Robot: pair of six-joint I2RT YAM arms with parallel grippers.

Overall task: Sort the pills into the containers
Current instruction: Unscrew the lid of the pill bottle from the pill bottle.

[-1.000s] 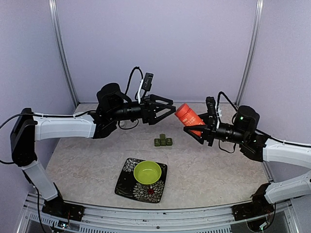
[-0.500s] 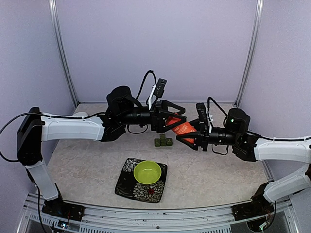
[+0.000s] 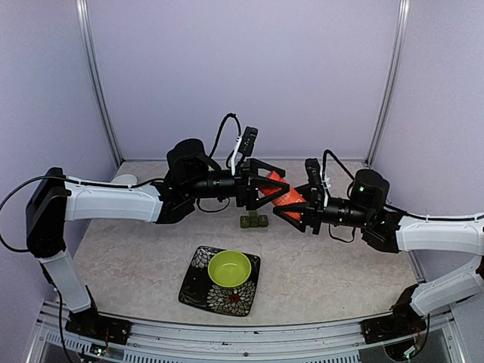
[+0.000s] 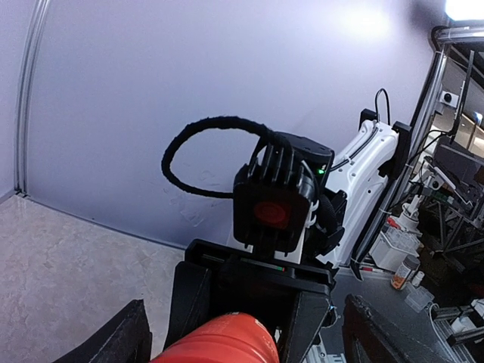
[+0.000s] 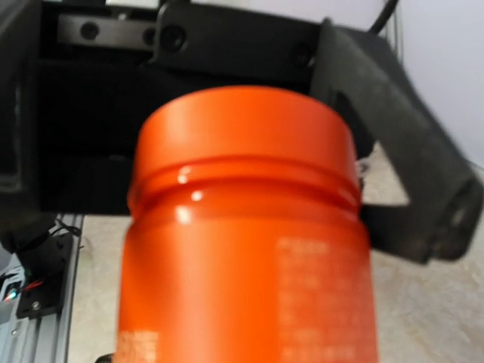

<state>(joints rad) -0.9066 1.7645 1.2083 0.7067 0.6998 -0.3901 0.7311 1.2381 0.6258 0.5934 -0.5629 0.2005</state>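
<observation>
Three square compartments — one small, dark green pillbox [image 3: 254,221]

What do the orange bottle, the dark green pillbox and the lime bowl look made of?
Orange bottle: likely plastic, smooth and semi-glossy, small highlights along its moulded neck ridge.
Pillbox: probably matte plastic; too small to say more.
Lime-green bowl: smooth, even colour; plastic or glazed ceramic, unclear.
</observation>
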